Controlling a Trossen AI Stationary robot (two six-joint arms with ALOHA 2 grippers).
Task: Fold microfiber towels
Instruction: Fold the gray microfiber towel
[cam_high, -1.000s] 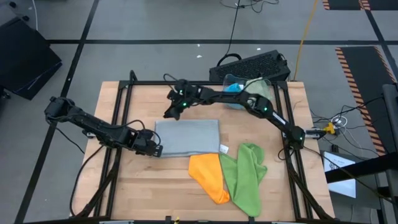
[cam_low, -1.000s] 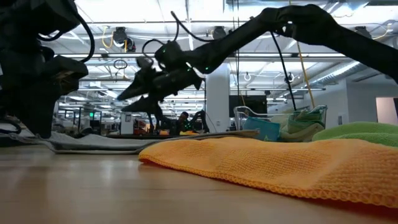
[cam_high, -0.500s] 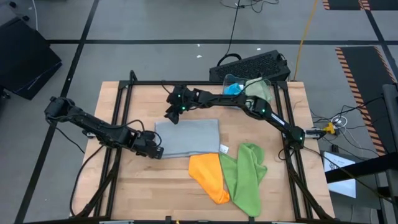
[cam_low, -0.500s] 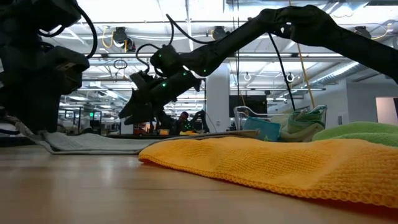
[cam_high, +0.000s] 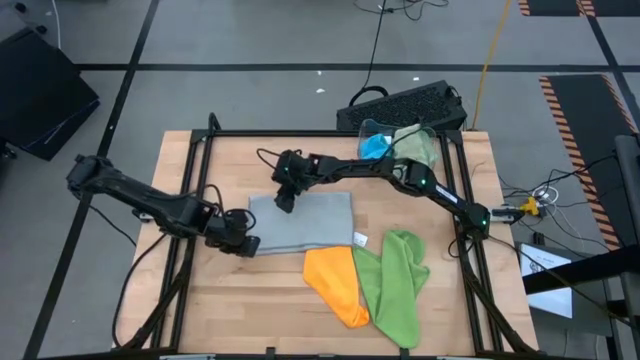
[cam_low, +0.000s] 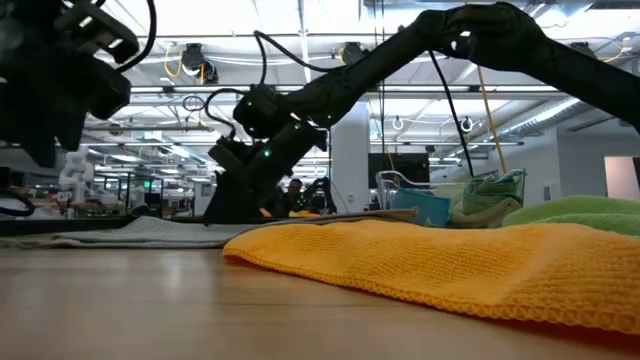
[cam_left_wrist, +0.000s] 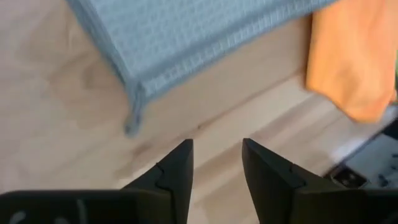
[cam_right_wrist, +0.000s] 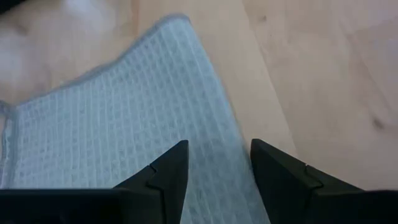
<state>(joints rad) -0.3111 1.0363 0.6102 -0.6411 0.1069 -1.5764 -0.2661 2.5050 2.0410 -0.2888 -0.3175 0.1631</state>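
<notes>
Lying flat in the centre of the high view, a grey waffle-weave microfiber towel (cam_high: 302, 220) is spread on the wooden table (cam_high: 200, 170), and the folding of it is judged to be the step in hand. The right gripper (cam_high: 285, 199) is placed over the towel's upper edge, left of centre, its fingers (cam_right_wrist: 163, 174) seen parted above the weave with nothing between them. The left gripper (cam_high: 243, 243) is set at the towel's lower left corner, its fingers (cam_left_wrist: 177, 168) likewise spread and empty over bare wood just beside that corner. Toward the lower right an orange towel (cam_high: 338, 283) and a lime green towel (cam_high: 398, 280) are left crumpled, touching each other; more cloths are held in a clear bin (cam_high: 398, 146) at the upper right. Closing on the grey towel's left edge with both grippers is likely called for next, so that it can be carried across.
</notes>
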